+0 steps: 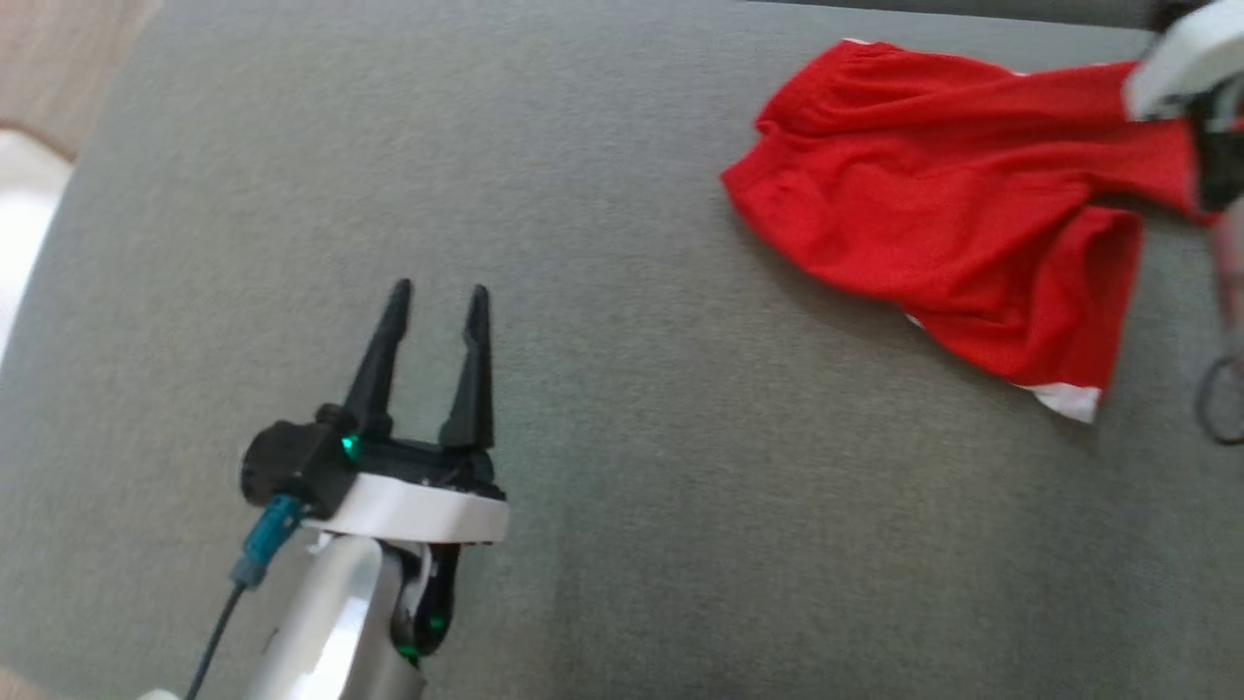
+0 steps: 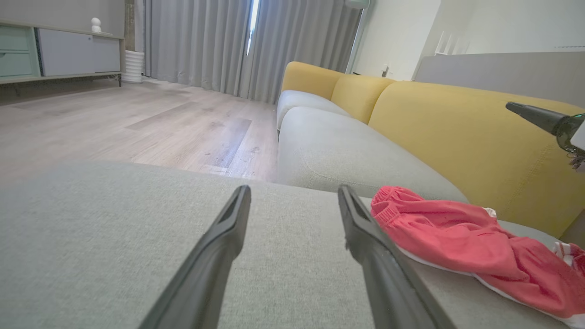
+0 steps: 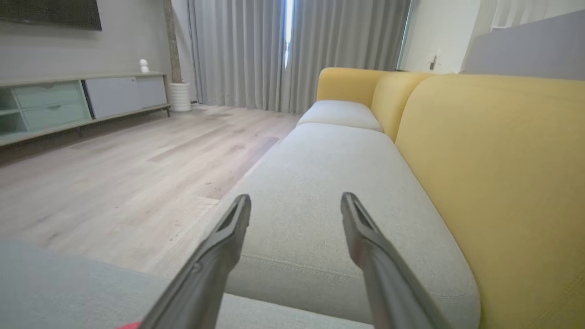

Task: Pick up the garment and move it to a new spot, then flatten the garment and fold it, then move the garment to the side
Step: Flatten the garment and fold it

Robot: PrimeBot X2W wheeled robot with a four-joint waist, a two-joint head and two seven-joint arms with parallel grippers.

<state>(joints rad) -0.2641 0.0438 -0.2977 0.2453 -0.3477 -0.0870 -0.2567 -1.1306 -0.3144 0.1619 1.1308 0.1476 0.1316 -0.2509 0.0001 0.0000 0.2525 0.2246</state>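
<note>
The garment (image 1: 952, 214) is a crumpled red piece with white trim, lying at the upper right of the grey cushion (image 1: 622, 408). In the left wrist view the garment (image 2: 457, 237) lies just right of my own right finger. My left gripper (image 1: 437, 297) hovers open over bare cushion at the lower left, well apart from the garment. My right arm's pale wrist (image 1: 1181, 68) sits at the far right edge above the garment's right end. In the right wrist view my right gripper (image 3: 296, 201) is open with nothing between its fingers; a sliver of red cloth (image 3: 130, 326) shows at the bottom edge.
A yellow sofa backrest (image 3: 493, 160) runs along the right of the grey seat cushions (image 3: 329, 183). Wooden floor (image 3: 114, 173) lies to the left, with a low cabinet (image 3: 68, 103) and grey curtains (image 3: 292, 50) beyond. A dark cable loop (image 1: 1220, 399) hangs at the head view's right edge.
</note>
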